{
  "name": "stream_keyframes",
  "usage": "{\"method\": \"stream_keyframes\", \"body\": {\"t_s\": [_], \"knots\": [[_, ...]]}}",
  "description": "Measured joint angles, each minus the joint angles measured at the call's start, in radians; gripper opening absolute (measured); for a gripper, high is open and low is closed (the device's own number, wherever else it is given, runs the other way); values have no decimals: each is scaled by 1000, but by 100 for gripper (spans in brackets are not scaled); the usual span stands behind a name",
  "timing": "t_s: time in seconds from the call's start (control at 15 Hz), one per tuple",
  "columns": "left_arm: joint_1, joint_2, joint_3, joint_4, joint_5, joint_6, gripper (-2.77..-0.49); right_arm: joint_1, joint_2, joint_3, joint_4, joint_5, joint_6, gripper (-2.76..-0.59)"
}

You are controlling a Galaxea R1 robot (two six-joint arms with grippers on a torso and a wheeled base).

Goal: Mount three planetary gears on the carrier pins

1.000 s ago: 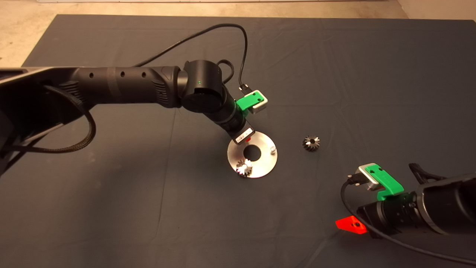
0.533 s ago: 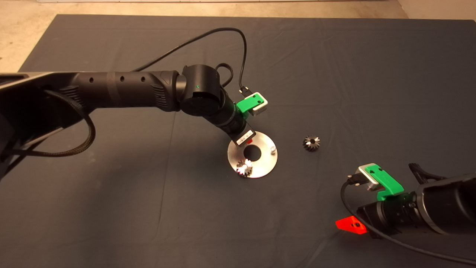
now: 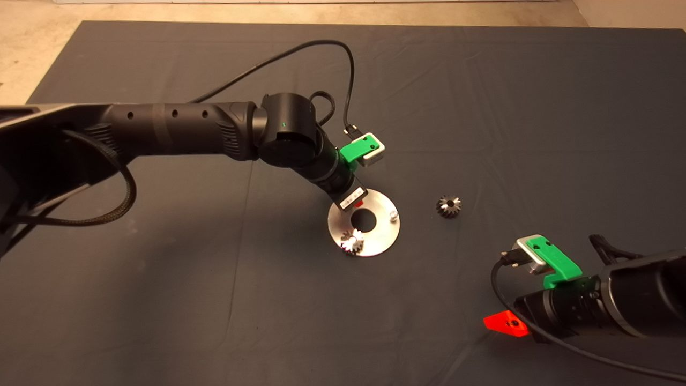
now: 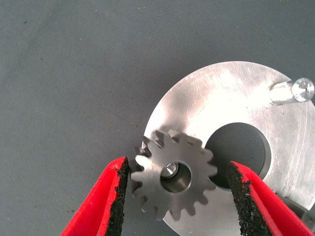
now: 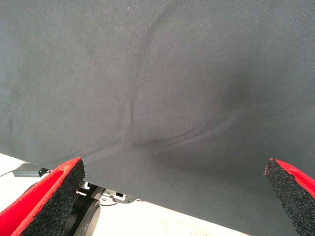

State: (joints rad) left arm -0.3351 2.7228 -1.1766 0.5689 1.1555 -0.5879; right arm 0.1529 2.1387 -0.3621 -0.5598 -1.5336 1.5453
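Hovering over the far rim of the disc point(image 3: 375, 236), the left end effector point(image 4: 174, 196) stands part open, its two red fingers point(image 4: 106, 201) gripping a silvery gear point(image 4: 173, 177). That gear is held above a carrier pin point(image 4: 170, 168) showing through its centre hole, so it is not yet seated. A second silvery gear point(image 3: 352, 240) sits on the disc's near edge. One bare pin point(image 3: 393, 215) stands upright on the disc's right side. The darker gear point(image 3: 448, 206) lies loose on the mat point(image 3: 161, 300), to the right of the disc and well apart from both arms. The right end effector point(image 5: 172, 196), wide open and empty, is parked at the lower right of the worktop, probably better placed for that gear. Open mat surrounds it.
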Motion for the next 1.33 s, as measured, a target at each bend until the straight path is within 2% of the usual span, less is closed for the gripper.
{"method": "stream_keyframes", "body": {"t_s": [0.67, 0.73, 0.87, 1.0, 1.07, 1.2, 1.33], "knots": [[0, 0, 0, -2, -1, 3, -195, 0, 0, 0, 0, 0, 0, -61], [0, 0, 0, -4, -1, 3, -189, 0, 0, 0, 0, 0, 0, -60], [0, 0, 0, -33, 0, 3, -180, 0, 0, 0, 0, 0, 0, -61], [-7, -8, 12, -80, 8, 3, -168, 0, 0, 0, 0, 0, 0, -61], [-18, -12, 31, -89, 23, 3, -166, 0, 0, 0, 0, 0, 0, -61], [-36, -31, 78, -91, 83, 3, -165, 0, 0, 0, 0, 0, 0, -61], [-46, -68, 139, -99, 130, -1, -165, 0, 0, 0, 0, 0, 0, -61]]}}
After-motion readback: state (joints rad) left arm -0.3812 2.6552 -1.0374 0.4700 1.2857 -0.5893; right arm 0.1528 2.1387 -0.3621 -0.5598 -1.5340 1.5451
